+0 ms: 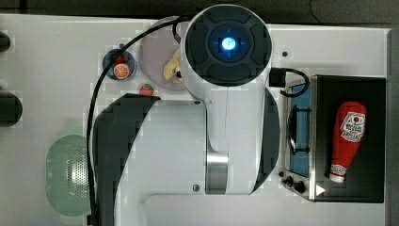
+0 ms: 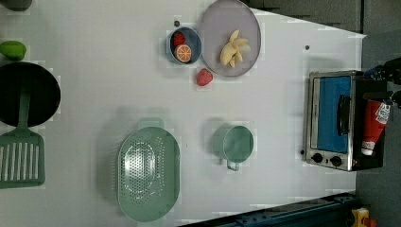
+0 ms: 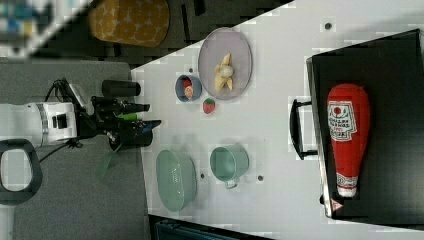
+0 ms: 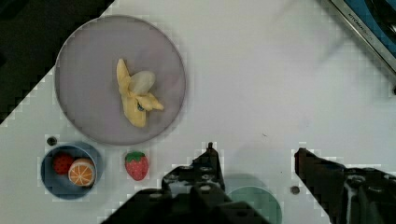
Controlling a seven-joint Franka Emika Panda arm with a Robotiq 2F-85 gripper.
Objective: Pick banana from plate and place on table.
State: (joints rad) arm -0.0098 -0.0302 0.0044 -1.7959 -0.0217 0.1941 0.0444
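The banana (image 4: 135, 99) is lying on the lilac plate (image 4: 84, 70), beside the blue bowl (image 4: 56, 186) and a loose strawberry (image 4: 137, 165) on the white worktop (image 4: 261, 84). The gripper (image 4: 254, 161) is hanging above, jaws apart, holding nothing.

Bright, even overhead light washes the white table (image 2: 94, 94); shadows are soft and faint. Blocky compression artefacts fringe edges in all 4 views.

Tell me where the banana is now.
In the left view, the banana lies on the plate, right of the blue bowl and above the strawberry.
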